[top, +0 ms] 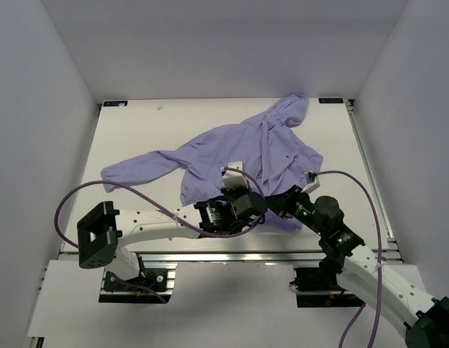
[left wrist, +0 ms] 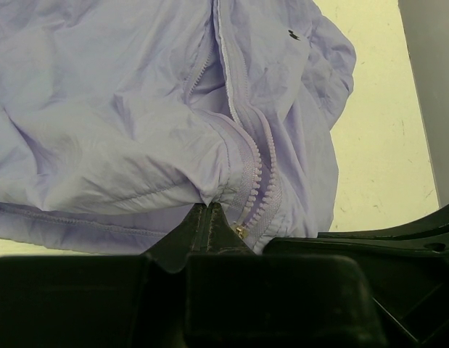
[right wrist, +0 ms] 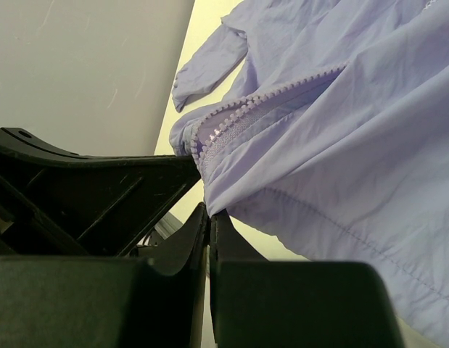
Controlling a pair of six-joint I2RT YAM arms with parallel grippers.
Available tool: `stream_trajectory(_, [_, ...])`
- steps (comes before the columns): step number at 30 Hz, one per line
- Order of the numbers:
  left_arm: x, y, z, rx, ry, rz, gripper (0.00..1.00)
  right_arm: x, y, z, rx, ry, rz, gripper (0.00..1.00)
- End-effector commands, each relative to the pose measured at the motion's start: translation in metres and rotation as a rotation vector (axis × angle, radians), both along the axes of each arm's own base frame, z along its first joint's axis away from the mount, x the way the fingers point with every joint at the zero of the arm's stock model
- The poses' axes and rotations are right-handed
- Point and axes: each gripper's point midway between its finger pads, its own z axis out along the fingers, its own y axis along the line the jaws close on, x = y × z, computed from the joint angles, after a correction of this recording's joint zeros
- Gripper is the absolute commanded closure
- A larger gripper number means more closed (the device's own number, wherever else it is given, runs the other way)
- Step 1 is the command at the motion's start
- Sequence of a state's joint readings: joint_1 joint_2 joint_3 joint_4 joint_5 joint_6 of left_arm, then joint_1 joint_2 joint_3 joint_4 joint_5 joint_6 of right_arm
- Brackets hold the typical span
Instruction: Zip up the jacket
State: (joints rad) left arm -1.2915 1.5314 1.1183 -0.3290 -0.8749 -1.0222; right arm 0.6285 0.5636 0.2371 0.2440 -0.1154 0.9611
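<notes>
Pale grey walls [top: 50, 109] close in three sides of a cream desk [top: 137, 130], which carries one thing only: a single lavender jacket [top: 231, 148]. It lies crumpled across the middle of the desk. One sleeve [top: 137, 168] stretches out to the left and the hood [top: 293, 109] points to the far right corner.

Two arms reach in from the near edge, each trailing one purple cable [top: 86, 192], and their two pincers meet at the jacket's near hem.

The left pincer [left wrist: 209, 212] has its fingers pressed together on the hem fabric just beside the zipper [left wrist: 257, 174], whose two rows of teeth lie apart further up. The right pincer [right wrist: 209, 214] is likewise closed tight, pinching the jacket's edge below the other stretch of zipper teeth.
</notes>
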Motion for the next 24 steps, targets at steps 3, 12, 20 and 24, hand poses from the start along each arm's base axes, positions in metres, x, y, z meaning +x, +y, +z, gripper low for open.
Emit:
stream_trajectory(3, [-0.003, 0.004, 0.014, -0.053, -0.01, -0.007, 1.0, 0.004, 0.002, 0.03, 0.05, -0.089, -0.002, 1.0])
stream_trajectory(12, [-0.013, 0.009, 0.009, -0.096, -0.008, -0.072, 1.0, 0.008, 0.001, 0.04, 0.039, -0.129, -0.012, 1.0])
stream_trajectory(20, [-0.018, 0.011, 0.011, -0.109, -0.016, -0.118, 1.0, 0.01, 0.0, 0.04, 0.03, -0.129, -0.012, 1.0])
stream_trajectory(24, [-0.014, 0.022, 0.009, -0.064, -0.016, -0.068, 1.0, 0.001, -0.001, 0.015, -0.072, -0.043, 0.03, 1.0])
